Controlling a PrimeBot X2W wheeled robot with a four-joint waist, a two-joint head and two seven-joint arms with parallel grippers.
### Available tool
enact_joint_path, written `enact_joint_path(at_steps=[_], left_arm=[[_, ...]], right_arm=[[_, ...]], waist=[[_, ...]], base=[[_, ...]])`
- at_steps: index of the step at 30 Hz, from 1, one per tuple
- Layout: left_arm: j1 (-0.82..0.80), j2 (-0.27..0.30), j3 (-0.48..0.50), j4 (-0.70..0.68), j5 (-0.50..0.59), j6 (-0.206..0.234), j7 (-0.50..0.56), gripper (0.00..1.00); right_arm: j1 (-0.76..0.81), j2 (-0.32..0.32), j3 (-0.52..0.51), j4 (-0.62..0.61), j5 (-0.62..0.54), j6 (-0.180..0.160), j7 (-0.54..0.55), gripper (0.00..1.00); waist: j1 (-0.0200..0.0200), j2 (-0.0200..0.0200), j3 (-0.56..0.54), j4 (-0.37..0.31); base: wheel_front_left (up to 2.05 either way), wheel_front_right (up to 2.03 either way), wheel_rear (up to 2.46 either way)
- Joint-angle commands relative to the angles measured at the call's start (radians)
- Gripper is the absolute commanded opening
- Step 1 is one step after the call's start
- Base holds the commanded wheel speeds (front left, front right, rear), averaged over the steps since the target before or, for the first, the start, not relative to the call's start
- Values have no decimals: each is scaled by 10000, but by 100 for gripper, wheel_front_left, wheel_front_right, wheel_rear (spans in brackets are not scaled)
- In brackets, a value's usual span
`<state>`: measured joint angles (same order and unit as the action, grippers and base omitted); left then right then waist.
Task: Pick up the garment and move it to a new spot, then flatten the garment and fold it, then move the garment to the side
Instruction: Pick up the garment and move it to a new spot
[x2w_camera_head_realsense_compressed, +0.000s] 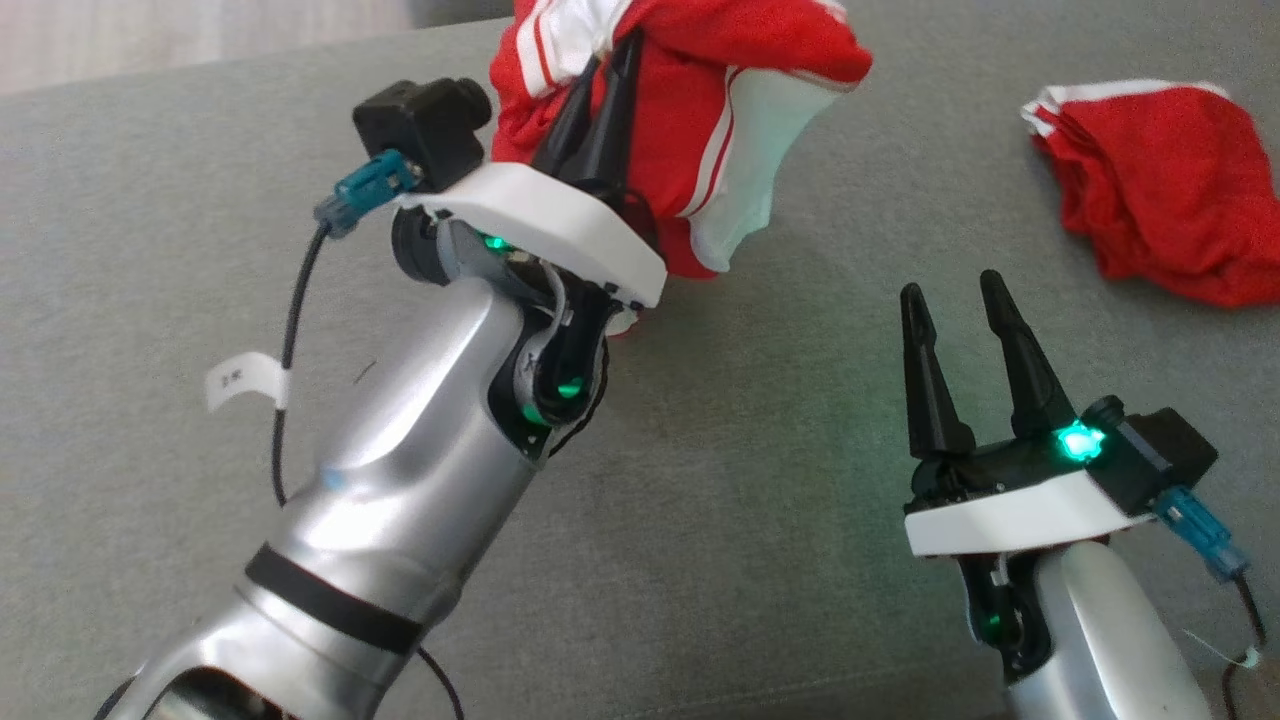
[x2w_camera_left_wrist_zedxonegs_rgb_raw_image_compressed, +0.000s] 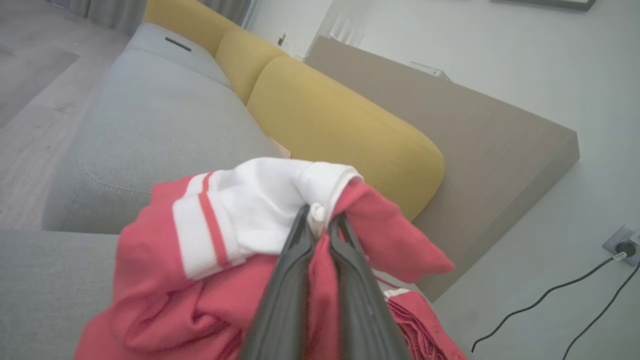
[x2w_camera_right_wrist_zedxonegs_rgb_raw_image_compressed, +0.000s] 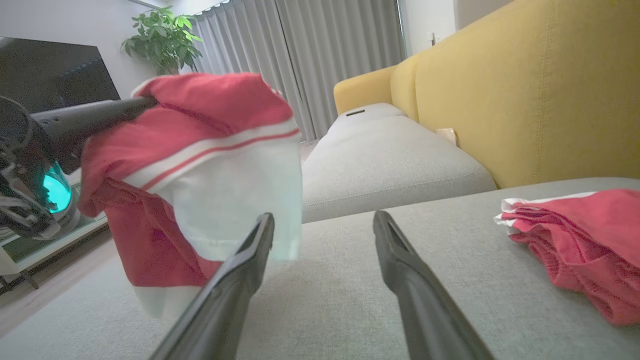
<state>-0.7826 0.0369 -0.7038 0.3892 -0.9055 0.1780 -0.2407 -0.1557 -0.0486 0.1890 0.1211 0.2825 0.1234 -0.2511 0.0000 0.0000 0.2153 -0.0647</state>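
Head view: logged garment (x2w_camera_head_realsense_compressed: 700, 70) held above the grey cushion (x2w_camera_head_realsense_compressed: 700, 470), pinched in the clamped left gripper (x2w_camera_head_realsense_compressed: 618, 50); right gripper (x2w_camera_head_realsense_compressed: 951, 285) spread wide, empty, near a second red heap (x2w_camera_head_realsense_compressed: 1150, 180). Left wrist view: noted fingers (x2w_camera_left_wrist_zedxonegs_rgb_raw_image_compressed: 290, 280) closed on bunched white cuff and red cloth. Right wrist view: showed garment hanging just left of the spread fingers; judged at the carrying step, with set-down on bare cushion and flattening called for next.

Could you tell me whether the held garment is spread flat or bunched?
Bunched: the garment hangs crumpled in folds from the shut left gripper.
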Motion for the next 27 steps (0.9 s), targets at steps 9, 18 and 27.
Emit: enact_joint_path(at_steps=[9, 18, 27], left_arm=[[-781, 135, 247, 981, 548, 417, -205, 100], [175, 614, 1986, 275, 2213, -290, -208, 100], [2730, 1681, 3399, -1880, 3948, -1277, -209, 100]], right_arm=[[-481, -16, 237, -374, 226, 73, -105, 100], [-316, -16, -204, -322, 131, 73, -106, 100], [-56, -16, -472, -234, -134, 73, -106, 100]], waist=[[0, 0, 340, -395], [0, 0, 0, 297], [0, 0, -444, 1043]], base=[[0, 0, 0], [0, 0, 0], [0, 0, 0]])
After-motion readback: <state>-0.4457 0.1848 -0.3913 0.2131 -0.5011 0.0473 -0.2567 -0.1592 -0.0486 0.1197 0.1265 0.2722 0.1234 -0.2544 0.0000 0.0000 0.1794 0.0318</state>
